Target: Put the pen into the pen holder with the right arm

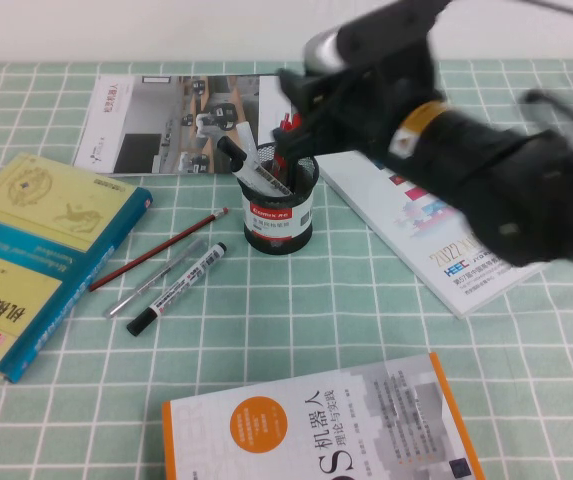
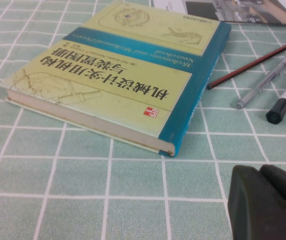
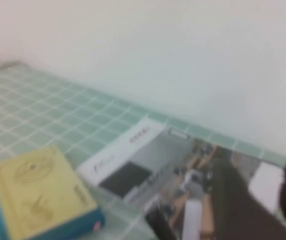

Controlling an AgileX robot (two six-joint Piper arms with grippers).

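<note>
Insertion step: right pincer (image 1: 288, 128) over pen holder (image 1: 280, 208), grasping pen (image 1: 253, 168) half inside, release next; left pincer (image 2: 267, 205) low over counter (image 2: 83, 200), grip state untellable.

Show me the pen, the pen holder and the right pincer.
pen (image 1: 251, 166), high view, white barrel leaning in the cup.
pen holder (image 1: 282, 222), high view, white label.
right pincer (image 1: 296, 118), high view, above the cup's rim.
</note>
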